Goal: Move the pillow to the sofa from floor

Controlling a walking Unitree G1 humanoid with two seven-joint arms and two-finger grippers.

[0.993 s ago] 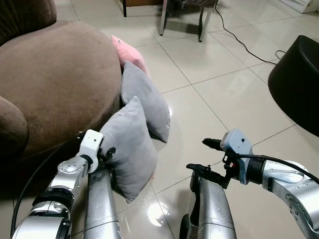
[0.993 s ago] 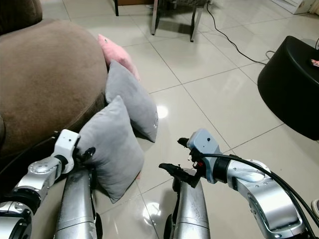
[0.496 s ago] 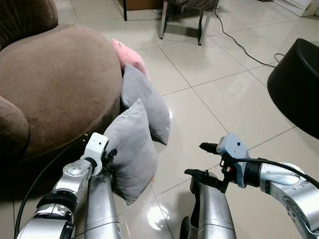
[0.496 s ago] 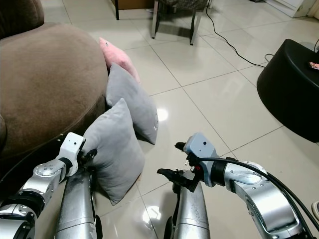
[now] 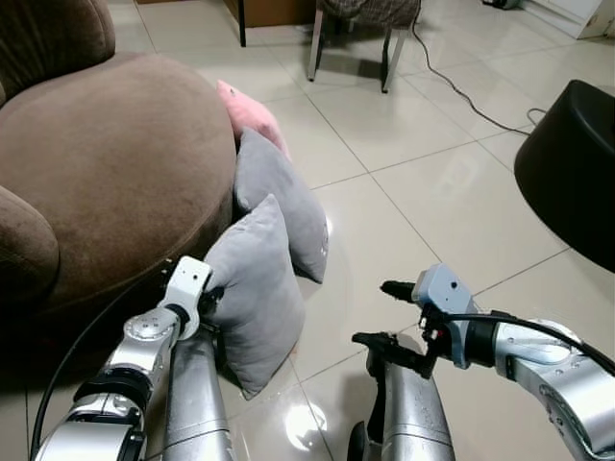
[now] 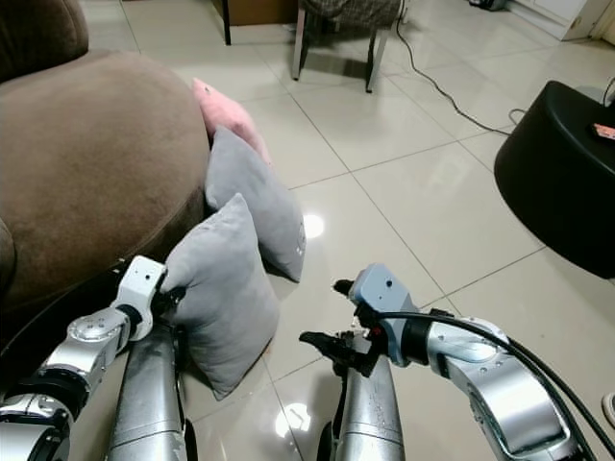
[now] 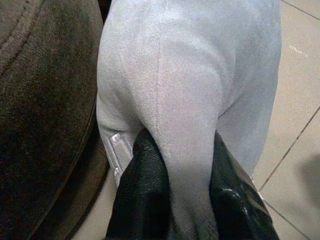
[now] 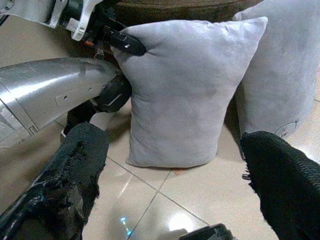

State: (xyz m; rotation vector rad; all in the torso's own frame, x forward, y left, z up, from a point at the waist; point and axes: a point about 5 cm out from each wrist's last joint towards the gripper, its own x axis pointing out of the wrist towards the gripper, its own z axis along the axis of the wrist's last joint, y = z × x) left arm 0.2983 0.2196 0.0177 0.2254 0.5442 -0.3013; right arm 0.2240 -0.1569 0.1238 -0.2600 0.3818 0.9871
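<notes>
1. Pinching the near grey pillow (image 5: 252, 293) by its edge seam, the left gripper (image 7: 187, 200) has fabric bunched between its fingers; the pillow stands on the floor (image 5: 423, 192), leaning on the sofa (image 5: 106, 163).
2. Lift straight up until its bottom corner clears the floor, then swing over the seat.
3. Bring the right gripper (image 8: 175, 185), spread wide nearby, under the far side if it sags.
4. Avoid dragging the second grey pillow (image 5: 279, 192).

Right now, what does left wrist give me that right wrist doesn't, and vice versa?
Left wrist alone: the left gripper shut on the near pillow, its edge pinched between the fingers, close up.
Right wrist alone: the open right gripper short of that pillow, the second grey pillow behind, the robot's silver leg.
Both: the near pillow, brown sofa, tile floor.
</notes>
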